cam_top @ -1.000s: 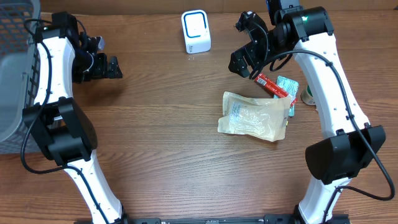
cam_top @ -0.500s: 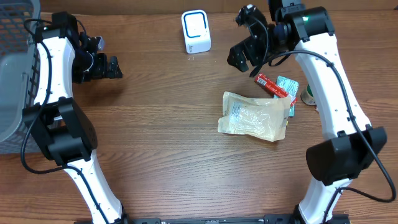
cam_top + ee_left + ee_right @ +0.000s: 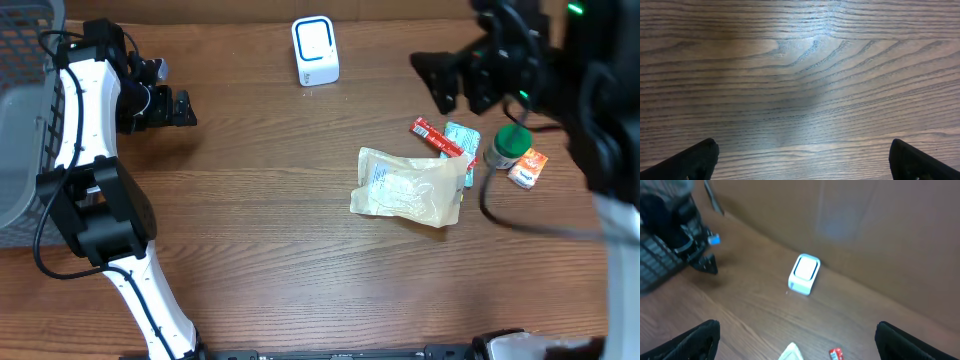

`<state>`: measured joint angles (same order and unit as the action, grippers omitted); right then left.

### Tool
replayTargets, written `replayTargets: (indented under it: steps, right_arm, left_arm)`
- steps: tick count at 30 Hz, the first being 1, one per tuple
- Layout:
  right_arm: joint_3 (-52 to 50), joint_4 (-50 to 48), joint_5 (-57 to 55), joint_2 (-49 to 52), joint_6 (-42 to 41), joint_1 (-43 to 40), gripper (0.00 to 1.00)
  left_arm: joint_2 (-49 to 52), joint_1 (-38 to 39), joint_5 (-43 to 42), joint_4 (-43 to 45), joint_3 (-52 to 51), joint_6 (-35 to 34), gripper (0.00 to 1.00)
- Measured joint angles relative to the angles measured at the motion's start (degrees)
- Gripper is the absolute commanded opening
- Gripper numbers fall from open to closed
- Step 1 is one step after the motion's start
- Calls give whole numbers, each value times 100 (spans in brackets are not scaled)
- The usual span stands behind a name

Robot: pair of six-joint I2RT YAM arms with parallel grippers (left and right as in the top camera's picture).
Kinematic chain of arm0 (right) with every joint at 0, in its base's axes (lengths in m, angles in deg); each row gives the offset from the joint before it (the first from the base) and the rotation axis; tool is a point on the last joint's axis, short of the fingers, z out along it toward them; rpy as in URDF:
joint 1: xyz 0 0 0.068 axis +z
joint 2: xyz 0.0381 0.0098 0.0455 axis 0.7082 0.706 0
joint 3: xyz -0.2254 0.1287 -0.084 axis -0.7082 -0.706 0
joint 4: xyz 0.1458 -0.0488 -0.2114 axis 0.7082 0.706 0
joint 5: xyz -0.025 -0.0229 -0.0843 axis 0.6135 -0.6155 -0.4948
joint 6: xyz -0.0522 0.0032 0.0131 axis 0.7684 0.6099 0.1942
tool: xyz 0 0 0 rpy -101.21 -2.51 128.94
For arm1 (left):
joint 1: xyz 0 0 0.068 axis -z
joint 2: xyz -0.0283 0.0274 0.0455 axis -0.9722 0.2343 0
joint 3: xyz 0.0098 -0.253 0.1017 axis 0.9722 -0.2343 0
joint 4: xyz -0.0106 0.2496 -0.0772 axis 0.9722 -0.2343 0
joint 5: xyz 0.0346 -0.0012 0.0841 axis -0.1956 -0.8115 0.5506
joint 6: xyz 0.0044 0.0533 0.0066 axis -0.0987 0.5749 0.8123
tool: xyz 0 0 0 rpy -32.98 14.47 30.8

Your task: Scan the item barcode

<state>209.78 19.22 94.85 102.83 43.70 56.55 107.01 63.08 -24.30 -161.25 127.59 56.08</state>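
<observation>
1. Right gripper point(image 3: 437, 80) has jaws apart, empty, high over the table; left gripper point(image 3: 180, 108) also apart, empty.
2. Pouch point(image 3: 408, 187) lies mid-table touching red packet point(image 3: 437, 137), well apart from scanner point(image 3: 315, 50).
3. Risk: a grab on the crowded pile drags neighbours; barcode side is unclear.

Counting off from the scanner point(image 3: 315, 50): just 1 of those. Right of it and nearer the robot sit 5 items in a cluster: 1 clear pouch point(image 3: 408, 187), 1 red packet point(image 3: 434, 136), 1 teal packet point(image 3: 463, 138), 1 green-lidded jar point(image 3: 508, 146) and 1 orange box point(image 3: 528, 168). Far left of the scanner, 1 basket point(image 3: 20, 130). And 2 arms: the left arm point(image 3: 75, 110) and the right arm point(image 3: 600, 90), 1 on either side of the scanner.
</observation>
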Motion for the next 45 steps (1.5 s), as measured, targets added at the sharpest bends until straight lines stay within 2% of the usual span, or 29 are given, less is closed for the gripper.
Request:
replayTargets:
  steps: [3, 7, 13, 22, 29, 34, 45]
  right_arm:
    - [-278, -48, -24, -422, -166, -13, 100]
    - [-1139, -348, -308, -1147, -562, -17, 100]
    - [-3257, -1226, -717, -2752, -981, -17, 100]
    - [-7099, -3528, -1010, -5362, -1154, -17, 100]
    - [-9908, -6363, -1069, -6450, -1606, -234, 100]
    - [-10928, -7436, -1071, -6953, -1867, -317, 100]
    - [-11785, -7630, -1071, -8194, -2011, -540, 100]
  left_arm:
    - [0, 0, 0, 0, 0, 0, 100]
    - [0, 0, 0, 0, 0, 0, 100]
    - [0, 0, 0, 2, 0, 0, 100]
    - [0, 0, 0, 0, 0, 0, 100]
    - [0, 0, 0, 2, 0, 0, 100]
    - [0, 0, 0, 2, 0, 0, 100]
    - [0, 0, 0, 0, 0, 0, 100]
